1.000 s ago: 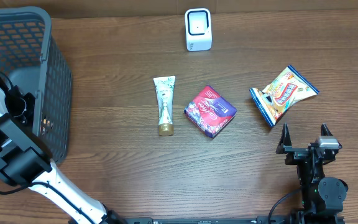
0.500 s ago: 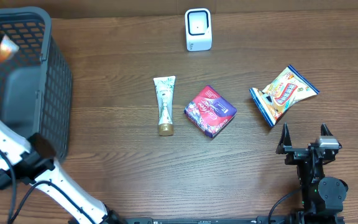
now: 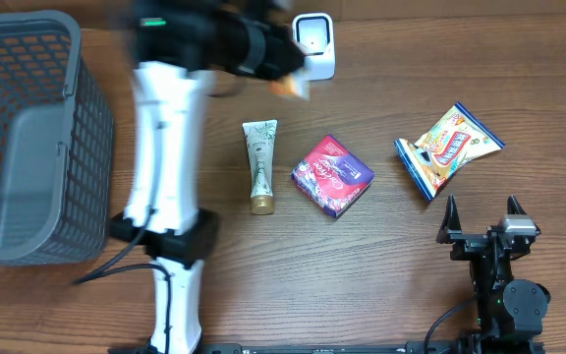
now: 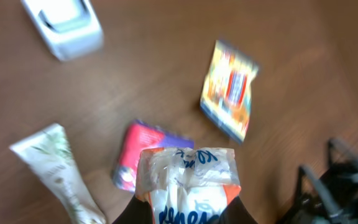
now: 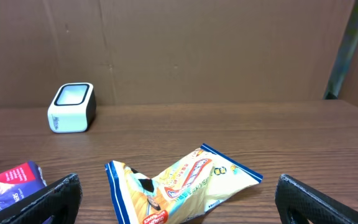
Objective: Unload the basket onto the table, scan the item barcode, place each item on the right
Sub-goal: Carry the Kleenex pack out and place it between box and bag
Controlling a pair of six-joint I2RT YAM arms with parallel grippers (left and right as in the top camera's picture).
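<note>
Orange-and-white packet (image 4: 188,180) sits clamped in my left end effector (image 3: 288,77), just beside the scanner (image 3: 313,46) at the far edge of the counter (image 3: 362,285); my right end effector (image 3: 480,211) gapes empty by the near right corner.

On a brown wooden table (image 3: 362,285): grey mesh basket (image 3: 91,157) upright at the left edge; pale tube (image 3: 259,165) flat near the middle, gold cap toward the near edge; red-and-purple box (image 3: 332,175) just beside it on the right, not touching; farther right, a crumpled yellow snack bag (image 3: 447,147) with blue edges, well apart from the basket
</note>
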